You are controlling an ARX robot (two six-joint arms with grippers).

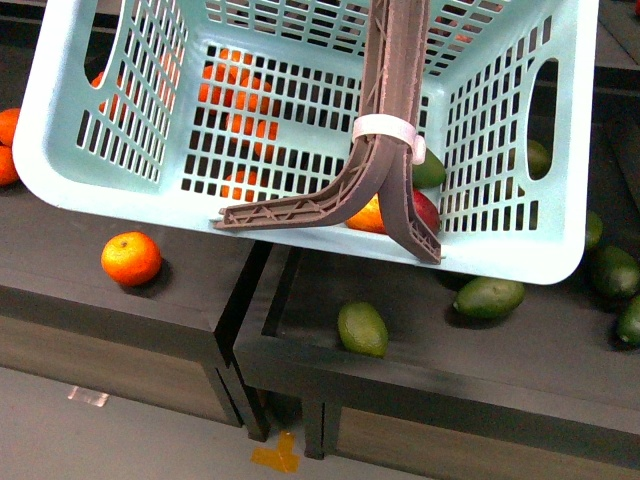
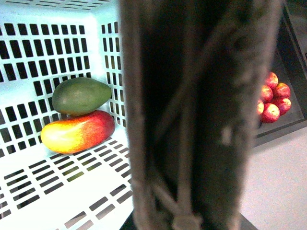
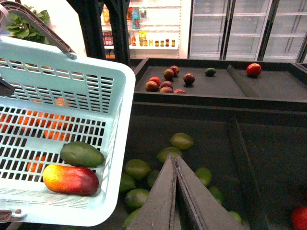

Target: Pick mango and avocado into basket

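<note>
Presently: mango (image 3: 70,179) and avocado (image 3: 82,154) inside basket (image 3: 117,143), lower right; right gripper (image 3: 176,168) clenched, empty; left gripper's state untellable. Risk: tilted basket spilling fruit.

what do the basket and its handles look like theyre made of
The mint-teal slotted basket looks like moulded plastic: smooth, slightly glossy walls with evenly cut slots. The brown-grey handles seem plastic too, matte with a ribbed lattice, bound by a white tie, probably a nylon zip tie.
</note>
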